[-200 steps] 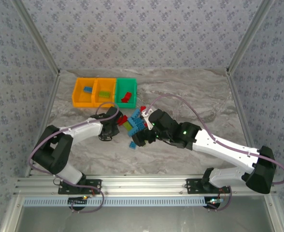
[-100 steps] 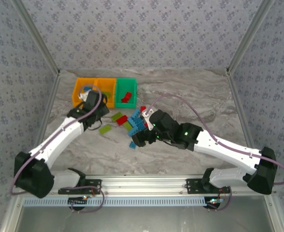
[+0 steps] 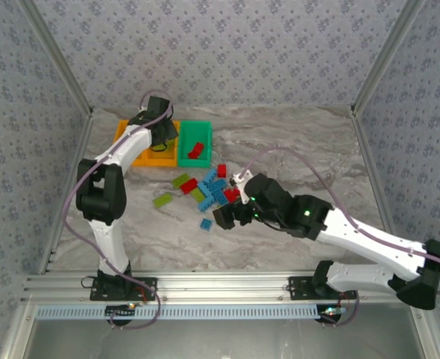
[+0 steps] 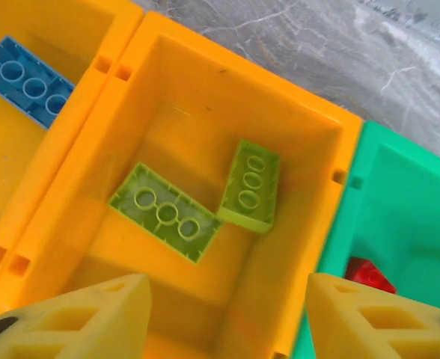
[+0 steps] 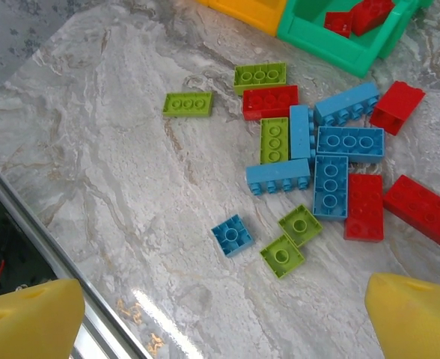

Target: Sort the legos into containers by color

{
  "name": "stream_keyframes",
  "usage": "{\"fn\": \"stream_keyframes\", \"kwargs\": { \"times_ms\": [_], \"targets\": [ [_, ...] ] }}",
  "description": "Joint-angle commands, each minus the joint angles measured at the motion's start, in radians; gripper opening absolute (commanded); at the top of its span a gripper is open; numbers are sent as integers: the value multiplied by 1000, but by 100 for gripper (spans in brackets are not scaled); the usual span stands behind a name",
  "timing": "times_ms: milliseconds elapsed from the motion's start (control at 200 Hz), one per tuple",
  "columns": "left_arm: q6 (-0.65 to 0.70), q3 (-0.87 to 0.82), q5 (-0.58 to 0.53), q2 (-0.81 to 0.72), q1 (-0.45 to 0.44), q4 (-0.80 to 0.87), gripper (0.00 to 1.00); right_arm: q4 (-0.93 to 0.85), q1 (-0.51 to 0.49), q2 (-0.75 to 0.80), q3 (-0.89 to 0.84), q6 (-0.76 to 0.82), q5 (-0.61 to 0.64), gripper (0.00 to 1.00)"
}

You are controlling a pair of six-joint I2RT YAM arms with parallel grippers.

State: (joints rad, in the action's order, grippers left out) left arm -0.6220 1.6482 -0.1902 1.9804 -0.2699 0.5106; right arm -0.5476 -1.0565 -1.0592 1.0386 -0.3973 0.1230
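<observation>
Nearest, the right gripper point(image 3: 224, 218) hangs over the loose legos point(image 5: 325, 157) on the worktop point(image 5: 130, 187). Its jaws are spread wide and empty, apparently to pick a brick. Farther back, the left gripper point(image 4: 227, 318) hovers above the middle orange bin point(image 4: 205, 90), jaws parted and holding nothing. The left wrist view shows two lime bricks point(image 4: 165, 213) inside that bin. The overhead view cannot resolve them.
</observation>
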Motion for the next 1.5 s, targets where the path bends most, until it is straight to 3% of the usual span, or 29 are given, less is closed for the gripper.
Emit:
{"fn": "stream_keyframes", "kwargs": {
  "times_ms": [0,130,245,445,575,785,874,1024,1129,1319,1494],
  "targets": [
    [33,43,26,-28,3,73,62,-49,-2,101,-32,-43,65,100],
    [21,-58,46,-154,-18,61,59,-49,6,155,-65,-61,87,100],
    [40,-237,60,-346,-93,22,59,-29,12,154,-83,-66,93,100],
    [239,-537,16,-637,-259,64,58,31,37,88,-81,-49,58,100],
    [327,-715,-29,-746,-272,82,58,54,55,19,-48,-36,15,100],
    [373,-718,-91,-589,-233,156,64,58,59,-56,8,-31,-31,100],
    [390,-698,-49,-516,-213,136,71,50,58,-53,9,-38,-26,100],
    [407,-674,72,-431,-160,87,74,19,58,-27,3,-53,-7,100],
    [412,-638,45,-369,-146,95,73,6,58,-2,-7,-62,9,100],
    [412,-595,92,-267,-124,109,65,16,60,19,-25,-82,31,100],
    [403,-623,94,-257,-124,105,63,18,59,18,-31,-92,30,100]
  ]
}}
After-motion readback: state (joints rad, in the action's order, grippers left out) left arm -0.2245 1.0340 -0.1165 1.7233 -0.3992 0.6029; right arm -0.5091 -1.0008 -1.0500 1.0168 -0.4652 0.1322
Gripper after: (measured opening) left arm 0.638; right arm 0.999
